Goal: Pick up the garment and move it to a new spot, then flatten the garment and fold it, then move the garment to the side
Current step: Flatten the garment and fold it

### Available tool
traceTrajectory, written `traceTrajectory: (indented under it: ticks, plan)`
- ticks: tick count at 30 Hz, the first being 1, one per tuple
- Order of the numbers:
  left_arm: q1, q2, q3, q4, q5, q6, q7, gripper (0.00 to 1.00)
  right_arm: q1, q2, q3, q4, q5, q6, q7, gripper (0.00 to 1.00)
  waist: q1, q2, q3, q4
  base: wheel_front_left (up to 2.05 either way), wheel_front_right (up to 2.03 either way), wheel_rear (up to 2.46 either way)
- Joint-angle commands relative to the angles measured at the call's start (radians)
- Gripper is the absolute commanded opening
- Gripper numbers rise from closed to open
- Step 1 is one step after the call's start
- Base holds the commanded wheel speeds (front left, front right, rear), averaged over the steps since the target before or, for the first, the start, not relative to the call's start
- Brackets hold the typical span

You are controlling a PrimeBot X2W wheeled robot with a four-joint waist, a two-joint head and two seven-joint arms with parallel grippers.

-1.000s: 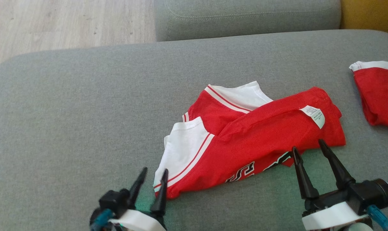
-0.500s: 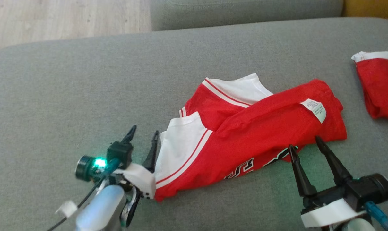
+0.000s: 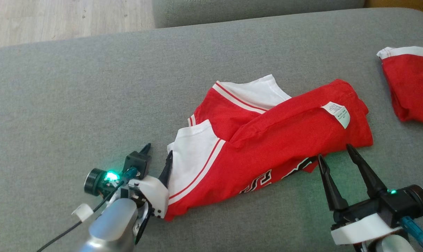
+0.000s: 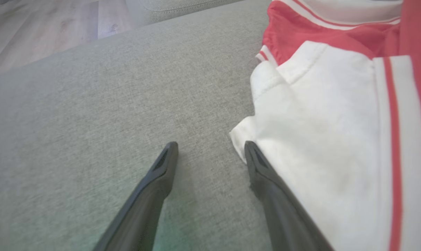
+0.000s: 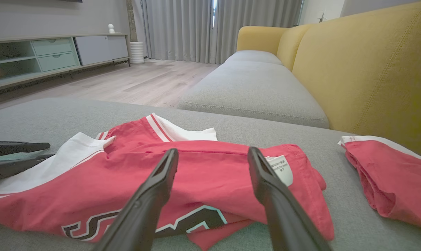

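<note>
While both tools stand spread wide and pinch nothing, the left gripper (image 3: 159, 148) sits low over the grey seat cushion (image 3: 92, 87), tips pointing far. Its right-side finger (image 4: 273, 188) lies just against the edge of the white sleeve (image 3: 194, 154), and its other finger is over bare cushion. So the cloth lies to the right of this gripper, not between its fingers.

The right gripper (image 3: 334, 151) also points far, on the near side of the cloth. The red hem lies just beyond its tips, with the black lettering (image 3: 263, 180) a little to the left. Cannot tell if these tips touch the cloth.

The garment (image 3: 267, 140), a red shirt with white sleeves, lies crumpled mid-cushion. Its long axis runs from near left to far right, and a white care label (image 3: 336, 113) faces up toward the right end. Each arm is nearer its own end of that axis: left at the sleeve end, right at the hem end.

Judgement: the pick-up is not yet done. The left gripper likely needs a small shift right to straddle the sleeve edge, and the right a short push far. A second red piece (image 3: 410, 91) lies well apart at the far right.
</note>
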Motion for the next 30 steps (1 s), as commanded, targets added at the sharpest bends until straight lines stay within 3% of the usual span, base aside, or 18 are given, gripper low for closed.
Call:
traceTrajectory:
  ticks: [1, 7, 8, 9, 10, 13, 19, 23, 27, 30]
  plan:
    - [-0.05, 0.005, 0.015, -0.004, 0.008, -0.009, -0.015, 1.0, -0.02, -0.017, 0.02, -0.03, 0.0, 0.002, -0.006, 1.0, 0.0, 0.0, 0.0, -0.001, 0.0, 0.0, 0.0]
    - [-0.077, -0.02, -0.009, 0.048, 0.013, -0.039, -0.024, 1.0, -0.023, -0.022, 0.02, -0.029, -0.001, 0.002, -0.006, 1.0, 0.0, 0.0, 0.001, -0.006, 0.0, 0.0, 0.0]
    - [-0.081, -0.023, -0.012, 0.056, 0.013, -0.044, -0.026, 0.64, -0.024, -0.023, 0.019, -0.029, -0.001, 0.002, -0.006, 1.0, 0.0, 0.0, 0.001, -0.007, 0.0, 0.0, 0.0]
    - [-0.084, -0.025, -0.016, 0.062, 0.013, -0.05, -0.03, 0.37, -0.025, -0.024, 0.019, -0.03, -0.001, 0.002, -0.006, 1.0, 0.0, 0.0, 0.002, -0.007, 0.0, 0.0, 0.0]
    - [-0.087, -0.027, -0.022, 0.068, 0.015, -0.059, -0.033, 0.0, -0.025, -0.025, 0.018, -0.03, -0.001, 0.002, -0.006, 1.0, 0.0, 0.0, 0.001, -0.008, 0.0, 0.0, 0.0]
    - [-0.099, -0.03, -0.027, 0.075, 0.02, -0.065, -0.056, 0.0, -0.025, -0.026, 0.017, -0.03, -0.002, 0.002, -0.006, 1.0, 0.0, 0.0, 0.001, -0.008, 0.0, 0.0, 0.0]
    - [-0.121, -0.015, -0.017, 0.051, 0.037, -0.034, -0.097, 0.0, -0.025, -0.028, 0.013, -0.029, -0.005, 0.002, -0.006, 1.0, 0.0, 0.0, -0.004, 0.0, 0.0, 0.0, 0.0]
    - [-0.144, 0.023, 0.006, -0.006, 0.052, -0.011, -0.109, 0.0, -0.05, -0.057, 0.01, -0.018, -0.001, 0.002, -0.006, 1.0, 0.0, 0.0, 0.002, 0.015, 0.0, 0.0, 0.0]
    - [-0.172, 0.079, 0.038, -0.091, 0.062, 0.005, -0.111, 0.0, -0.12, -0.107, -0.017, 0.04, 0.062, 0.002, -0.006, 1.0, 0.0, 0.0, 0.023, 0.027, 0.0, 0.0, 0.0]
    - [-0.186, 0.123, 0.058, -0.157, 0.072, 0.011, -0.111, 0.0, -0.207, -0.162, -0.001, 0.14, 0.175, 0.002, 0.042, 1.0, 0.0, 0.0, 0.041, 0.034, 0.0, 0.0, 0.0]
